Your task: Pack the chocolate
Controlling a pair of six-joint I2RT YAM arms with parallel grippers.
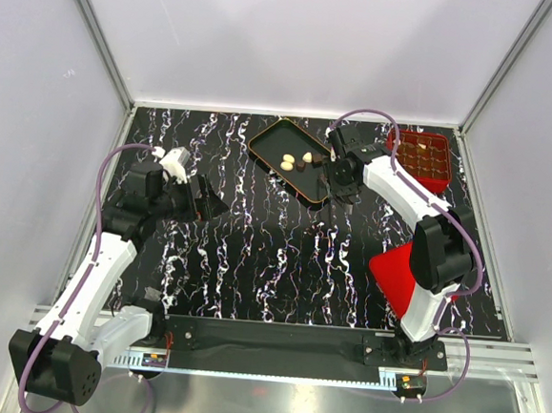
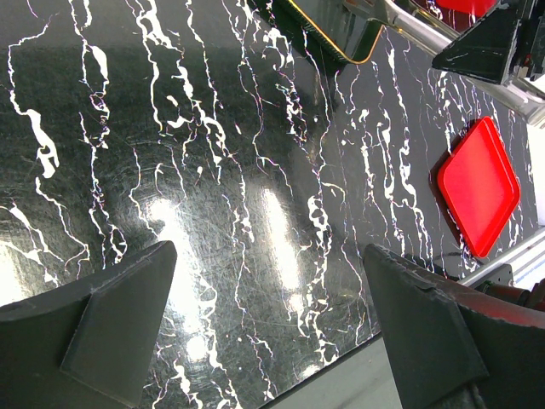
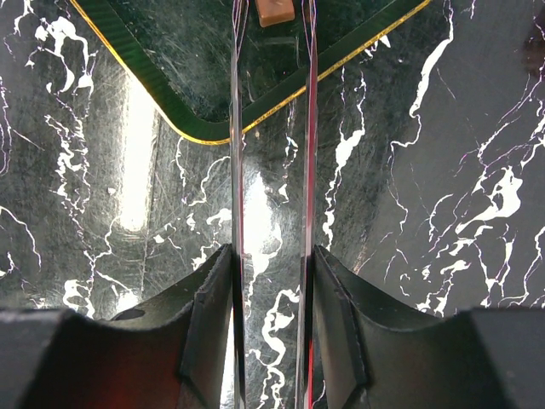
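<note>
The top edge of the right wrist view cuts off a light brown chocolate (image 3: 274, 10) between the thin blades of the right gripper (image 3: 272, 38); whether they touch it I cannot tell. Seen from above, the right arm hides part of the red lid (image 1: 390, 273) near the table's right edge. The pieces in the red box (image 1: 423, 157) are too small to tell their shapes.

Left tool (image 2: 268, 290) spread wide; right tool (image 3: 272, 38) is closing on a chocolate (image 3: 275, 10).

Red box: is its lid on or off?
Off. The red box shows its grid uncovered, chocolates inside; the flat red lid lies apart on the table.
</note>
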